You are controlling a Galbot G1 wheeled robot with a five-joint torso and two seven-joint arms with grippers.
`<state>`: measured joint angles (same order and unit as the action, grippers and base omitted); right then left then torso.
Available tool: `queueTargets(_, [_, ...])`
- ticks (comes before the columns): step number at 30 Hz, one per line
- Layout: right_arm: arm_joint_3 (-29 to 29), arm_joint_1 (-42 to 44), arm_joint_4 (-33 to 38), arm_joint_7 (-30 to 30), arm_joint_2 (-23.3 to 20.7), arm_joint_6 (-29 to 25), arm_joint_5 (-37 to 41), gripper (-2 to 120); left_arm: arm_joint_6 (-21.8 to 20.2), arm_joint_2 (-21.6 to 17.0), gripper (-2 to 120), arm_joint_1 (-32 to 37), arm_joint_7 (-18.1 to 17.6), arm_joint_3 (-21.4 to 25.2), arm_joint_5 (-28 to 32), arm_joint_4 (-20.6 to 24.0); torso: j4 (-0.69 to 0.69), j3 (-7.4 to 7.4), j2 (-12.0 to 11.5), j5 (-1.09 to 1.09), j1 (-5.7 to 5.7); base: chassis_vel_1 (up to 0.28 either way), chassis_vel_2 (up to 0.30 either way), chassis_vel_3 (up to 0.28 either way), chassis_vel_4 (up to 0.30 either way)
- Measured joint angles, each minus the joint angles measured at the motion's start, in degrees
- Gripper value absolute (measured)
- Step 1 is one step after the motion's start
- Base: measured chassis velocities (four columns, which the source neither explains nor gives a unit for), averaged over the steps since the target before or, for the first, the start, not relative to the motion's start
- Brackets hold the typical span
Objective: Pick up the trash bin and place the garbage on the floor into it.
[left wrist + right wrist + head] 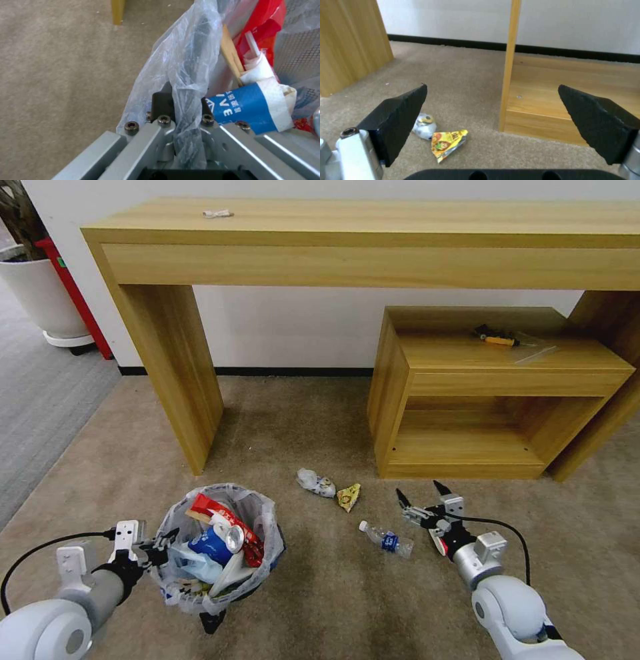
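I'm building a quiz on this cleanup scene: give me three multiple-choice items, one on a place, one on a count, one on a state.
1. Where does the clear bottle lie?
A. inside the trash bin
B. on the floor, between the trash bin and the right gripper
C. on the low shelf

2. How many pieces of garbage lie on the floor?
A. one
B. three
C. six

3. How does the left gripper stand?
A. open above the floor
B. shut on the bottle
C. shut on the trash bin's bagged rim

Key: 1 B, the bottle lies between the trash bin and the right gripper. 2 B, bottle, yellow wrapper, crumpled white wrapper. 3 C, the left wrist view shows the jaws pinching the rim.
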<state>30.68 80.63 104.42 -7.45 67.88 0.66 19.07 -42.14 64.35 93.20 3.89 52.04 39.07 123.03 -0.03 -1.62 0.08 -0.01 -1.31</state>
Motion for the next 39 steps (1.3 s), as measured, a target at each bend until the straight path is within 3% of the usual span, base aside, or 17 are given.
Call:
queueTargets(15, [2.7,2.4,0.4,-1.2,0.5,-1.7,-0.4,100,0.0,-0.6,0,-0.2,0.9,-0.2,-0.3,-0.7,-0.01,0.01,0.0,0.01,0.01,-0.001,0.018,0.006,-0.018])
queueTargets(31, [2.0,3.1,0.2,-1.9,1.3,-2.1,-1.2,100,0.0,-0.4,0,0.0,0.9,0.1,-0.3,-0.5,-0.02,-0.01,0.0,0.01,-0.01,-0.189,0.186,0.176,-0.173])
queueTargets(34, [1.6,3.7,-1.1,-5.5,0.1,-1.0,-1.8,100,0.0,-0.3,0,0.0,0.9,-0.1,-0.3,-0.2,-0.01,-0.01,0.0,0.02,-0.02,-0.152,0.120,0.128,-0.121])
queueTargets(37, [-2.1,4.0,-9.2,-11.6,-5.2,0.1,-5.4,100,0.0,-0.2,0,0.1,0.8,-0.1,-0.3,0.0,-0.02,-0.01,0.0,0.01,-0.02,-0.040,0.047,0.036,-0.053])
queueTargets(39, [-3.8,3.5,-12.0,-12.6,-6.5,0.0,-6.3,100,0.0,-0.3,0,0.1,0.8,-0.1,-0.3,0.0,-0.03,-0.01,0.0,0.03,-0.02,0.000,0.000,0.000,0.000])
